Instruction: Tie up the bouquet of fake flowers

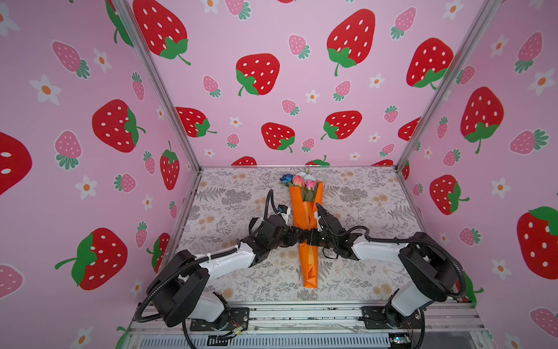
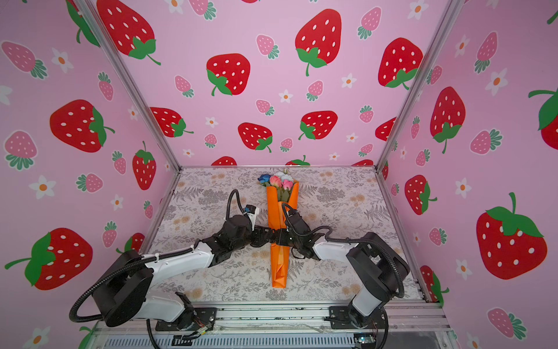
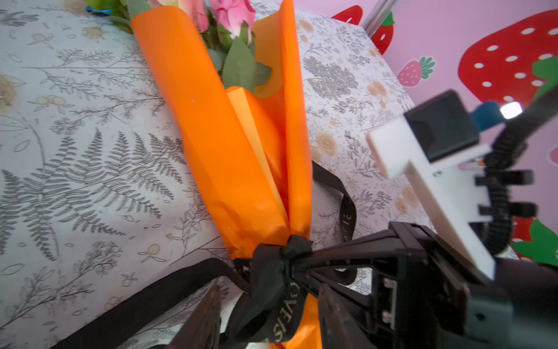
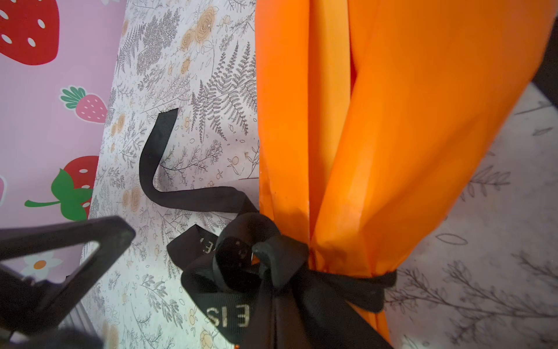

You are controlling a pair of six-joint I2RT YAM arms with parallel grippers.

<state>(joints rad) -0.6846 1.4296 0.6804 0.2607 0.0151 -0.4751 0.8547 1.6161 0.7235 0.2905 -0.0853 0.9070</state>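
Jaws of the left tool (image 3: 268, 317) stand apart, straddling a loop of the black lettered ribbon (image 4: 229, 311) just left of its knot (image 3: 283, 256). Through the knot runs the long axis of the orange-paper-wrapped bouquet of fake flowers (image 1: 305, 211), flat on the floral-print counter (image 1: 226, 211), blooms beyond it. Right of the knot, equally near, the right tool (image 3: 302, 263) is pinched on ribbon.

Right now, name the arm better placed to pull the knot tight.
Likely right: the right pincer is shut on the black ribbon at the knot on the bouquet, while the left pincer stands open, gripping nothing.
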